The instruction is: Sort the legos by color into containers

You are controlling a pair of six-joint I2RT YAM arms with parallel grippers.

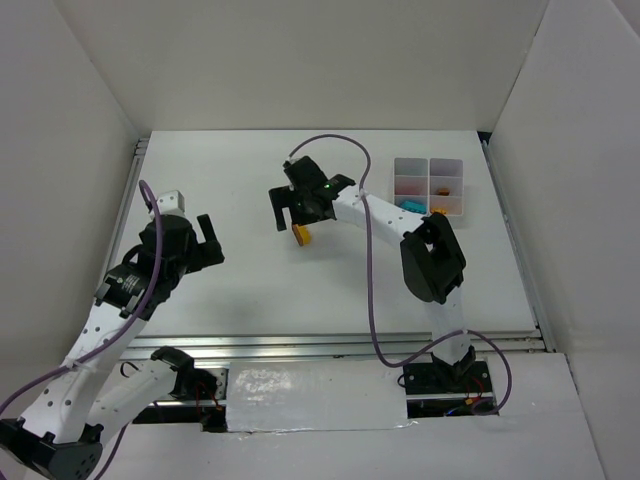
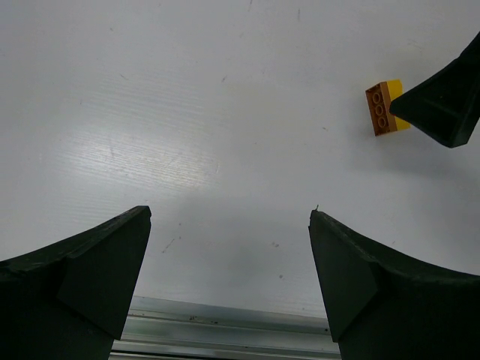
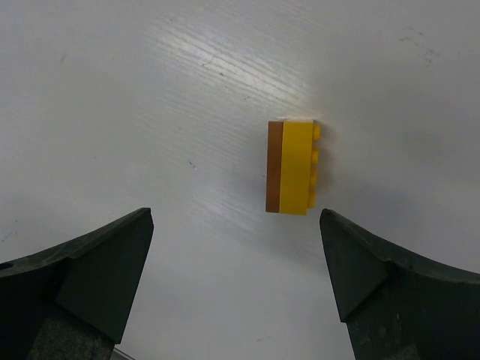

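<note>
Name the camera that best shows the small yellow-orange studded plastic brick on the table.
Right wrist: the yellow-orange brick sits large and central, studs visible. Left wrist shows it small, far right; top external, a mere speck.

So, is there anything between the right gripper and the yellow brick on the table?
Nothing visible stands in the way. The right gripper is open above the yellow brick, which lies on its side on the white table. In the right wrist view the brick sits nearer the right-hand finger than the middle of the gap.

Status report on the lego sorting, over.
Left gripper open, empty. Right gripper open, poised near yellow-orange studded plastic brick on white table. Nothing blocking it.
</note>
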